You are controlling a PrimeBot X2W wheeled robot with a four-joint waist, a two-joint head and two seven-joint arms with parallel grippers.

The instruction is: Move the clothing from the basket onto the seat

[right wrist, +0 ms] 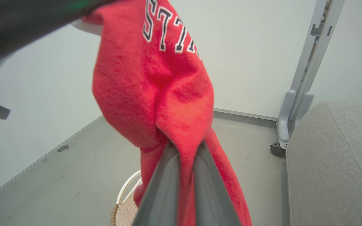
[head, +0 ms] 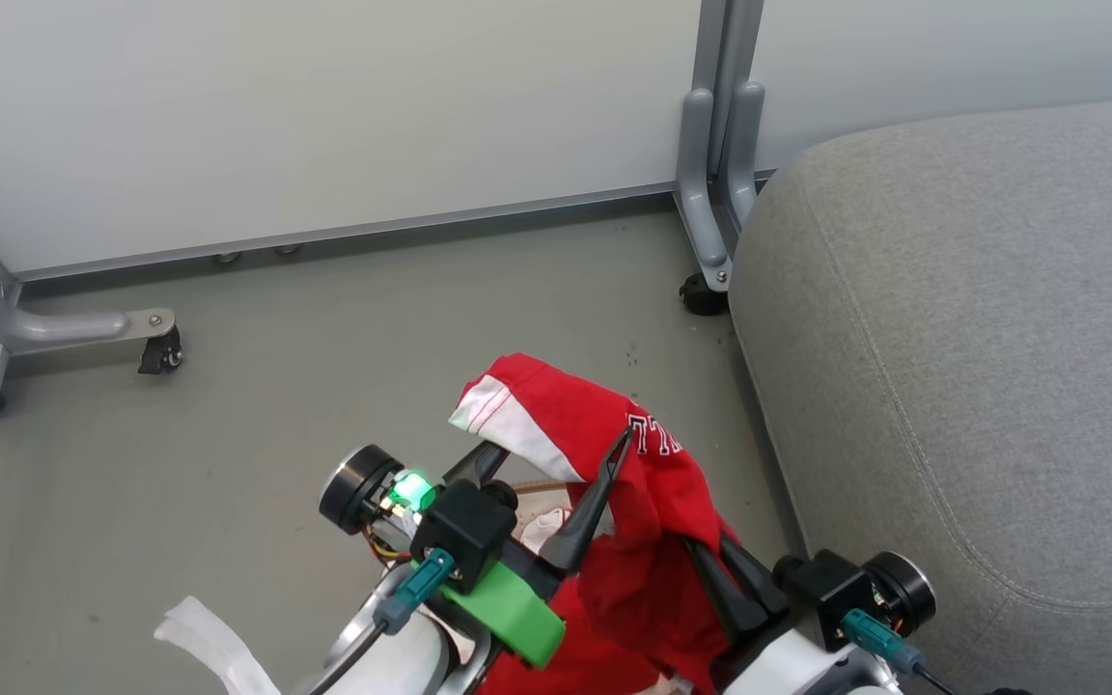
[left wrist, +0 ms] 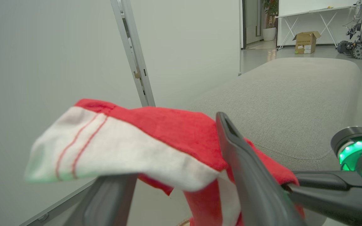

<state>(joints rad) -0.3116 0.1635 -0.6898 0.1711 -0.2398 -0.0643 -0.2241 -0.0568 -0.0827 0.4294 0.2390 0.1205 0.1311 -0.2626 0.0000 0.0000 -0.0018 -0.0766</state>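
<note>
Two dark fingers of the right gripper (right wrist: 187, 147) fill the foreground of its wrist view, pressed close together with a fold of the red jersey (right wrist: 156, 94) pinched between them; part of its white-outlined black lettering shows above the grip. The jersey hangs in the air from that pinch; its upper end, a white band (left wrist: 105, 147) with thin red stripes, is draped over the left gripper (head: 556, 454), whose fingers stand spread apart, one beneath the cloth and the other in front of it, propping it rather than clamping it.

Below the hanging fabric the cream laundry basket (right wrist: 125, 201) shows a piece of its brown woven rim and a white handle; whether the lowest folds are clear of that rim I cannot tell. The grey seat cushion (head: 952, 338) lies to the robot's right, near the jersey but apart from it, with a strip of grey floor (head: 324, 338) between; nothing red lies on the cushion.

By my reading the step in hand is the carry: the jersey is picked up and not yet over the seat. The next move calls for both arms swinging right together until the cloth hangs above the cushion, then lowering; the right fingers must part, and the left ones slide clear of the band, which could snag on them.
</note>
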